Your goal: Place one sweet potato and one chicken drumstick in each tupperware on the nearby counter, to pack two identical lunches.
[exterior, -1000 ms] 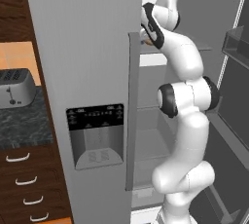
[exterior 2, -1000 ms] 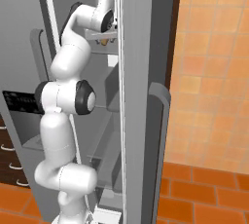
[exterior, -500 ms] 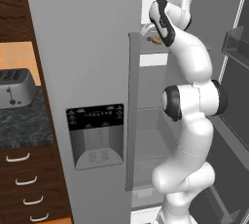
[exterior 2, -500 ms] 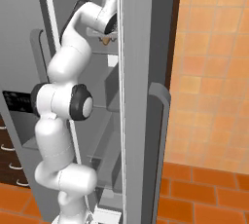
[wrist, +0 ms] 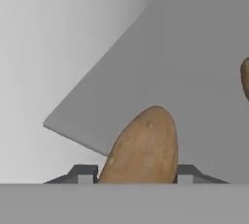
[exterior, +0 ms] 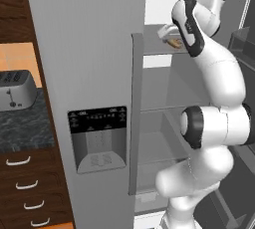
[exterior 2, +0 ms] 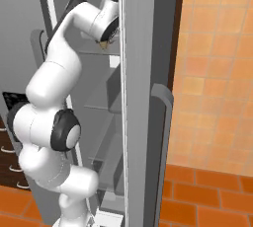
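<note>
hand: my hand is up at the fridge's top shelf, fingers pressed against both sides of a sweet potato – gripping it.
sweet potato: held between my fingers above the grey shelf floor, long axis pointing away from the camera; a brownish bit of it shows beside the wrist in the left base view.
neighbours: a second brown item sits at the right edge of the hand view, well apart; I can't tell what it is.
in the way: closed fridge door with dispenser panel to my left, open door edge to my right; arm threads between them.
surface: speckled surface with the toaster is off to the left, past the fridge.
change: wrist has rolled and drawn back toward the fridge opening compared with a second ago; fingers have narrowed.
</note>
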Controlling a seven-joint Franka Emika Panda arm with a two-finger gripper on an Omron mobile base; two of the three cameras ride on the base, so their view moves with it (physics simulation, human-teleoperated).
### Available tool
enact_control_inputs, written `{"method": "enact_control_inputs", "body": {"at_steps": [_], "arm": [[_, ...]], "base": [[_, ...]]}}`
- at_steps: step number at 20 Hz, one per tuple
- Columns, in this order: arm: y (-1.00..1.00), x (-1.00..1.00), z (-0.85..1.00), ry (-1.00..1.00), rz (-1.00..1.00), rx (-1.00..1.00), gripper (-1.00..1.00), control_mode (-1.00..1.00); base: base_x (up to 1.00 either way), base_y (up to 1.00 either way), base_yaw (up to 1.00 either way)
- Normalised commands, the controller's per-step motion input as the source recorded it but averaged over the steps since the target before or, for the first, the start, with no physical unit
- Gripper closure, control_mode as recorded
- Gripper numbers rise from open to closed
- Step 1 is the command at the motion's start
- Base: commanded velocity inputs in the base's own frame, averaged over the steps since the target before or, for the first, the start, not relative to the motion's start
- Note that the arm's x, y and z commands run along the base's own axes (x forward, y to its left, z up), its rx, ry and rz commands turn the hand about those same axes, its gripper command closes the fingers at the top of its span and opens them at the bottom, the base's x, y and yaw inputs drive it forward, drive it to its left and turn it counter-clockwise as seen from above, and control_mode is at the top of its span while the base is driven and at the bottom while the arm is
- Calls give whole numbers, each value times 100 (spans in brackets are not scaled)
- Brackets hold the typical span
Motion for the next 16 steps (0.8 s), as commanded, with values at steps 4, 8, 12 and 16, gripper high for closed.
{"method": "enact_control_inputs", "body": {"at_steps": [4, 8, 12, 16], "arm": [[13, -100, -43, -22, -2, 5, 100, -100], [30, -100, 33, -7, 0, -17, 100, -100], [4, -100, 46, 0, 0, -31, 100, -100], [0, -100, 43, 7, -2, -33, 100, -100]], "base": [[0, 0, 0], [0, 0, 0], [0, 0, 0], [0, 0, 0]]}}
